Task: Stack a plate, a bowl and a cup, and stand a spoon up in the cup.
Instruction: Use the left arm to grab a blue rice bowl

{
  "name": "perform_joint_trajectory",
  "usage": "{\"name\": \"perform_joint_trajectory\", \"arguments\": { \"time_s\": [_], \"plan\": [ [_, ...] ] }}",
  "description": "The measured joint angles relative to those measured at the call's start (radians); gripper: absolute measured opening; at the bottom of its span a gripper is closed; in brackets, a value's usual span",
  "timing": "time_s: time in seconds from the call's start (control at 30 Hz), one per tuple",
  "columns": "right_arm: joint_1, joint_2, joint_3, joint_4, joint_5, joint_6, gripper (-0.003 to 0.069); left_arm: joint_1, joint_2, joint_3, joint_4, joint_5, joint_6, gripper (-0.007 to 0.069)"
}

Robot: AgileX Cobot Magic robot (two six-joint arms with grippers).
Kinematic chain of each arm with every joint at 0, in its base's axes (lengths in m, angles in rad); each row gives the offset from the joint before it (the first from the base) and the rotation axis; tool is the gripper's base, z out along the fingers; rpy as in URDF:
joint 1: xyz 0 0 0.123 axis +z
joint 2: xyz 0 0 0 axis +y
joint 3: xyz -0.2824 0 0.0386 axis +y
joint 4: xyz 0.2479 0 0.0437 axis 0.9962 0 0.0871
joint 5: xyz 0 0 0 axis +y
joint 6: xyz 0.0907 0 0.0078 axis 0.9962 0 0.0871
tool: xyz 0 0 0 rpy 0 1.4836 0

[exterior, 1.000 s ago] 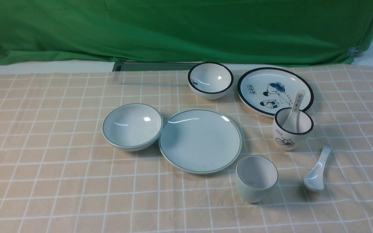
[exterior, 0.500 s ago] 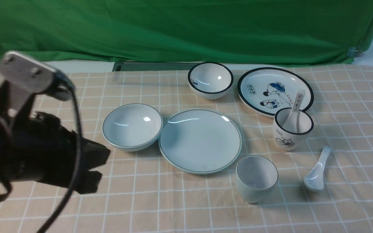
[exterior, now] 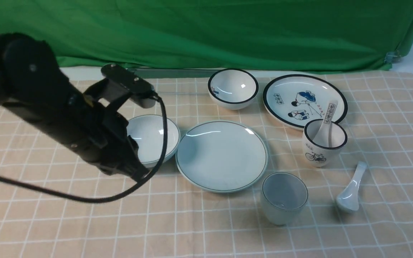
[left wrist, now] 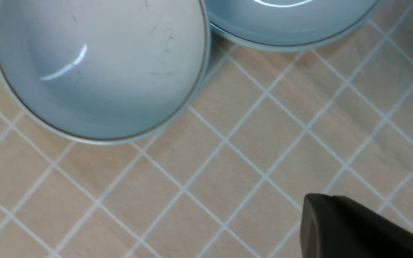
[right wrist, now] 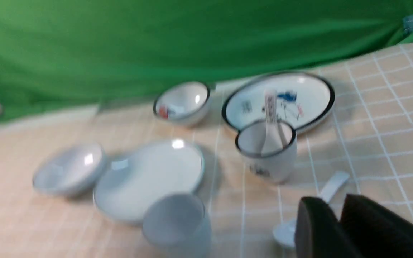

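The plain bowl (exterior: 154, 136) sits left of the plain plate (exterior: 221, 156), rims almost touching. The plain cup (exterior: 284, 197) stands upright in front of the plate's right edge. The white spoon (exterior: 349, 190) lies right of the cup. My left gripper (exterior: 140, 175) hangs over the bowl's near left edge and hides part of it. In the left wrist view the gripper (left wrist: 330, 197) looks shut and empty over bare cloth, beside the bowl (left wrist: 99, 68) and plate (left wrist: 285, 21). My right gripper (right wrist: 335, 204) is out of the front view; its fingers stand nearly together short of the spoon (right wrist: 331, 184) and the cup (right wrist: 176, 222).
A black-rimmed bowl (exterior: 233, 87) and a cartoon plate (exterior: 305, 100) stand at the back. A bicycle cup (exterior: 323, 143) holds a printed spoon. A green cloth (exterior: 206, 32) hangs behind. The left arm's cable (exterior: 84, 199) loops low over the checked tablecloth.
My left arm has swung in from the left edge, forward and to the right, and now covers the bowl's left part. The dishes have not moved.
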Motion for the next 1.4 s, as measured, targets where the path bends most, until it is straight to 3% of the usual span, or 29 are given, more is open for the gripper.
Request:
{"name": "perform_joint_trajectory", "arguments": {
  "time_s": [0.1,0.2,0.3,0.33,0.47,0.57,0.73,0.9,1.0,1.03,1.07,1.1,1.27,1.4],
  "plan": [
    [0.108,0.133,-0.162,-0.003,0.245,-0.130,0.0140,0.033,0.086,-0.079,0.030,0.002,0.018,0.0077],
    [0.180,0.209,-0.206,-0.004,0.348,-0.199,0.0140,0.078,0.146,-0.127,0.035,0.000,0.086,0.0178],
    [0.218,0.236,-0.211,-0.004,0.364,-0.213,0.0139,0.109,0.181,-0.138,0.032,-0.007,0.153,0.0276],
    [0.237,0.246,-0.212,-0.004,0.364,-0.220,0.0139,0.125,0.203,-0.140,0.022,-0.014,0.208,0.0354],
    [0.247,0.248,-0.212,-0.004,0.343,-0.221,0.0139,0.129,0.248,-0.141,-0.022,-0.048,0.286,0.0449],
    [0.249,0.248,-0.212,-0.004,0.317,-0.221,0.0139,0.110,0.274,-0.141,-0.046,-0.093,0.364,0.0465],
    [0.249,0.248,-0.212,-0.005,0.308,-0.221,0.0139,0.053,0.326,-0.144,-0.046,-0.138,0.511,0.0435],
    [0.249,0.248,-0.212,-0.005,0.308,-0.221,0.0137,0.038,0.383,-0.145,-0.018,-0.226,0.528,0.0375],
    [0.249,0.248,-0.212,-0.004,0.308,-0.218,0.0137,0.038,0.415,-0.145,-0.009,-0.238,0.475,0.0267],
    [0.249,0.248,-0.212,-0.004,0.308,-0.215,0.0137,0.038,0.418,-0.146,-0.006,-0.241,0.462,0.0201],
    [0.249,0.248,-0.212,-0.004,0.308,-0.214,0.0137,0.037,0.418,-0.148,-0.006,-0.242,0.460,0.0191],
    [0.249,0.248,-0.212,-0.004,0.308,-0.208,0.0137,0.035,0.408,-0.160,-0.006,-0.237,0.446,0.0101],
    [0.249,0.248,-0.212,-0.004,0.308,-0.201,0.0137,0.031,0.362,-0.179,0.013,-0.182,0.352,0.0041],
    [0.249,0.248,-0.212,-0.004,0.307,-0.199,0.0141,-0.028,0.310,-0.176,0.014,-0.156,0.295,0.0040]
  ]
}}
